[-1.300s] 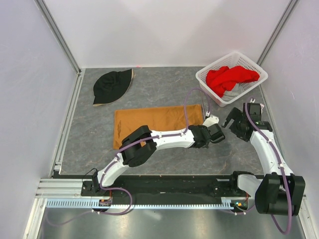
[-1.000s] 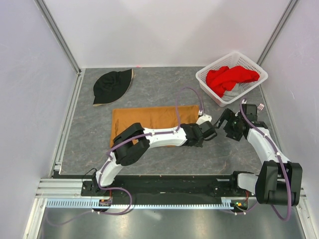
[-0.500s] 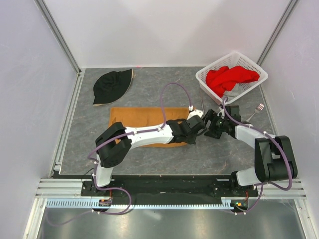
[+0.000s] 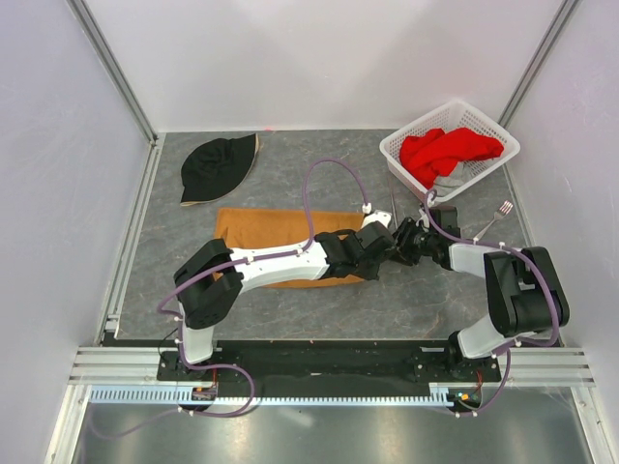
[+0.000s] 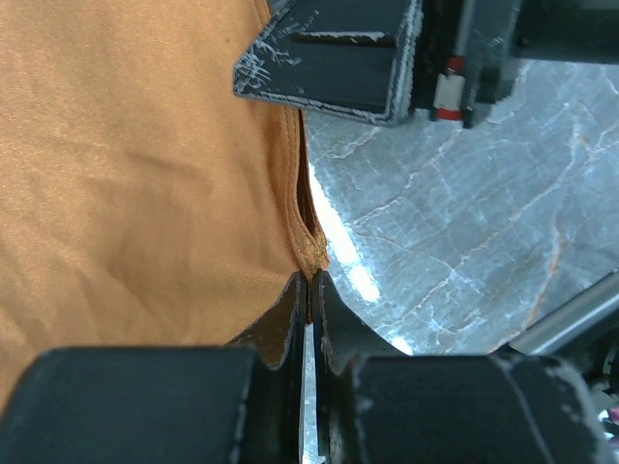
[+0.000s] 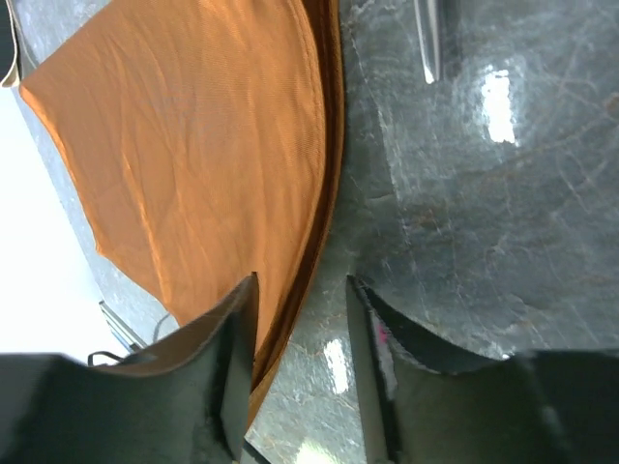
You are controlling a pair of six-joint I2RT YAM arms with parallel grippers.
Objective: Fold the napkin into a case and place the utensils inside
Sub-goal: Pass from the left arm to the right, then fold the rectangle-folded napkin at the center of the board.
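Centre of the top view: the left arm (image 4: 290, 263) covers the lower right part of the napkin (image 4: 261, 230). In the right wrist view, the upper edge cuts off the knife (image 6: 428, 43). In the basket (image 4: 405, 175), the red cloth (image 4: 450, 150) mostly hides a grey thing (image 4: 447, 182).

napkin (image 5: 135, 174): woven cloth, faint sheen (finely creased) | table (image 6: 464, 213): marbled grey, glossy, smooth | basket (image 4: 489, 124): white plastic lattice | hat (image 4: 215, 166): matt black cloth | red cloth (image 4: 447, 150): soft, matt | fork (image 4: 501, 210): bright polished metal
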